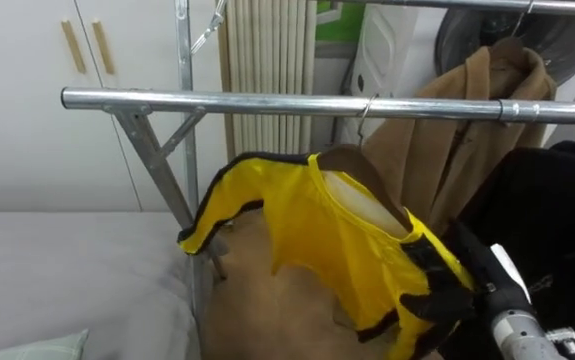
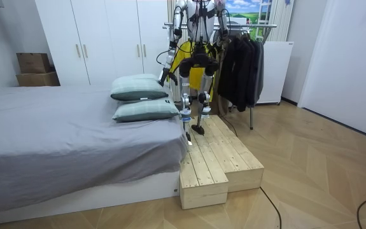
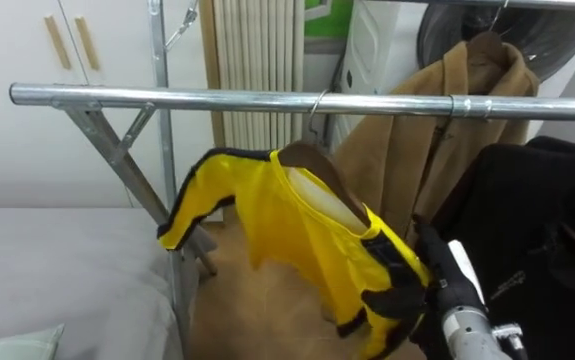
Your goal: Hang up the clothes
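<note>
Wooden platform (image 2: 221, 159) beside grey bed (image 2: 55, 133); yellow shirt (image 1: 337, 240) on rail (image 1: 267, 101)

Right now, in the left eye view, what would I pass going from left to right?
Wardrobe door handles → rack's upright post → ribbed cream panel → hanger hook of the yellow shirt → tan coat → black clothes.
</note>
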Tool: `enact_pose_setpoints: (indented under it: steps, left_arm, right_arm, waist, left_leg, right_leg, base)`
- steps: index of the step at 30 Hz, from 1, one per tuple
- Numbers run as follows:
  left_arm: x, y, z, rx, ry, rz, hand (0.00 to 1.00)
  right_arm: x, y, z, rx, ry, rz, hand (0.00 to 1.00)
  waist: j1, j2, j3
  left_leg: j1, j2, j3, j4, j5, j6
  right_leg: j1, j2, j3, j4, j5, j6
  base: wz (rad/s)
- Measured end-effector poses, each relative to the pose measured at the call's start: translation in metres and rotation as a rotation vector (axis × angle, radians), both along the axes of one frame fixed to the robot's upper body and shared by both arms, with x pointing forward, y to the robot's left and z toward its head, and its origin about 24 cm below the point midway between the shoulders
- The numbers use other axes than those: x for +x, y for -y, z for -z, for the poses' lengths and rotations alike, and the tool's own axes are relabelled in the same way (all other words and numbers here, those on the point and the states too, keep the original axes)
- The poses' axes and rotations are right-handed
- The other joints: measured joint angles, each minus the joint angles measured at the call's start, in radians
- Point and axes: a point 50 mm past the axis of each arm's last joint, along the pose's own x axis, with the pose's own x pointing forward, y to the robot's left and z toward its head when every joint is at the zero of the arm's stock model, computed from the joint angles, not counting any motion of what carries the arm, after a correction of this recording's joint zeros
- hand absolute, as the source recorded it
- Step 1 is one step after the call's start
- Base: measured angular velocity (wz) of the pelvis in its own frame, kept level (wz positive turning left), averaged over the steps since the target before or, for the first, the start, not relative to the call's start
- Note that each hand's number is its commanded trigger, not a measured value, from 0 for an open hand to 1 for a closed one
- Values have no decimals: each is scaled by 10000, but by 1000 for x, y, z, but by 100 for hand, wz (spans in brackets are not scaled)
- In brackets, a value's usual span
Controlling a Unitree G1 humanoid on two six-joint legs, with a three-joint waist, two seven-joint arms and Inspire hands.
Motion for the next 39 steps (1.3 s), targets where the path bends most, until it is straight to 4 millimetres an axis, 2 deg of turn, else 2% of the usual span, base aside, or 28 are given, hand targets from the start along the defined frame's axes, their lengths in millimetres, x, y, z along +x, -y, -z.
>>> enact_pose_setpoints:
  steps: [6, 13, 20, 25, 29, 32, 39]
  left_arm:
    - [-2, 1, 0, 3, 3, -191, 0]
    - [-2, 1, 0, -5, -5, -191, 0]
    - [-7, 1, 0, 7, -78, -431, 0]
    - [-11, 3, 0, -28, -110, -675, 0]
    - [-11, 5, 0, -60, -106, -686, 0]
    - [-11, 5, 1, -68, -106, -670, 0]
    - [-12, 5, 1, -61, -126, -656, 0]
  right_arm:
    - [-11, 11, 7, 797, -62, 1042, 0]
    - [-19, 15, 8, 1249, 176, 1839, 0]
    - [-35, 19, 15, 1208, 0, 2075, 0]
    - [-61, 33, 28, 865, -643, 2632, 0]
    - [-73, 38, 35, 892, -964, 2997, 0]
    - [-81, 37, 42, 1024, -1293, 2992, 0]
    - [-113, 27, 79, 2018, -3053, 3188, 0]
  waist:
    - [-115, 2, -4]
    - [-159, -17, -16]
    - [-441, -19, -25]
    - [-603, -5, -25]
    - [-635, 44, -29]
    - [-662, 47, -28]
    - [-679, 10, -16]
  left_leg:
    - [-10, -14, 10, 36, 5, -7]
    - [-37, -2, 101, -94, -34, 56]
    - [-29, 1, 90, 0, -1, 3]
    - [-16, 6, 238, -153, -32, 52]
    - [23, -7, 239, -81, -17, 29]
    - [24, -12, 234, -62, -15, 29]
    - [-22, -13, 238, -118, -45, 76]
  right_leg:
    - [1, 14, 126, 7, 10, 10]
    - [-11, 28, 215, -146, 108, 154]
    - [9, 38, 227, -132, 93, 89]
    - [1, 62, 350, -151, 111, 119]
    - [8, 62, 386, -134, 109, 111]
    - [12, 61, 386, -124, 105, 106]
    - [24, 82, 498, -167, 105, 163]
  base:
    - [-5]
    - [-4]
    - [0]
    - [-8]
    - [0]
    - [0]
    - [-3]
